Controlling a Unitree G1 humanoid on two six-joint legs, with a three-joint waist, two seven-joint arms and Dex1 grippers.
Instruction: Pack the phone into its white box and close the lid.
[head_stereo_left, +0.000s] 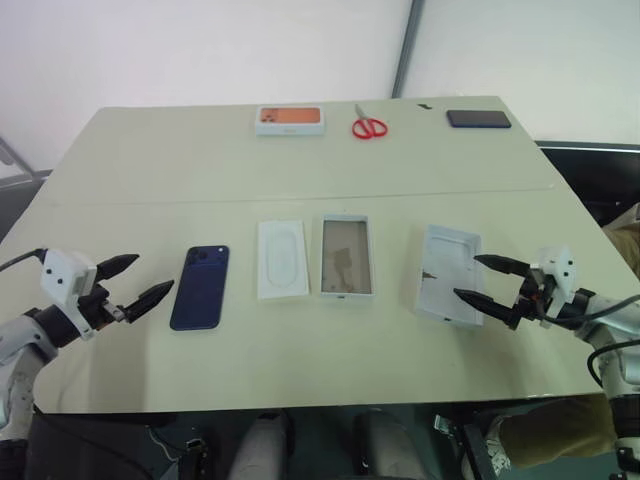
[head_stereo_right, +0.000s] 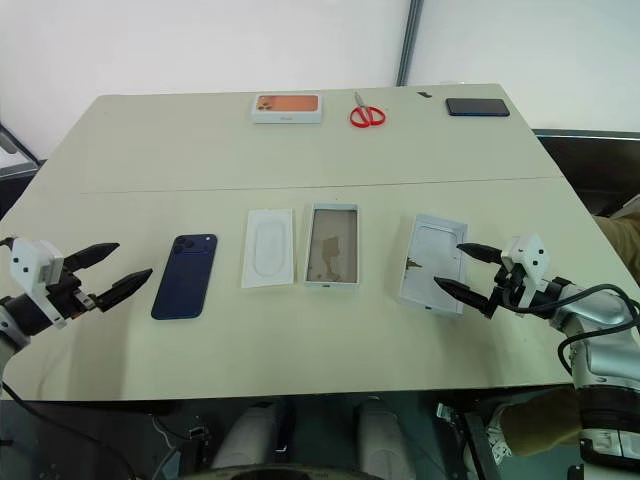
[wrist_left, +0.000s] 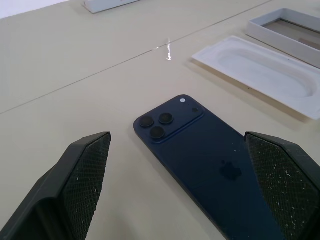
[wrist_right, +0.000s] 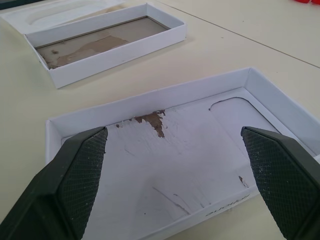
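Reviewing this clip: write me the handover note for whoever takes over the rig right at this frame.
Left gripper: open, holding nothing, beside the phone on its left.
Right gripper: open, holding nothing, its fingertips over the right side of the lid.
The phone lies back up on the table. To its right come the flat white insert, then the white box, open and with nothing in it, then the lid, inner face up.
Far edge: orange-topped box, red scissors, black slab.
Done: nothing yet.
Left: put the phone in the white box, put the lid on.
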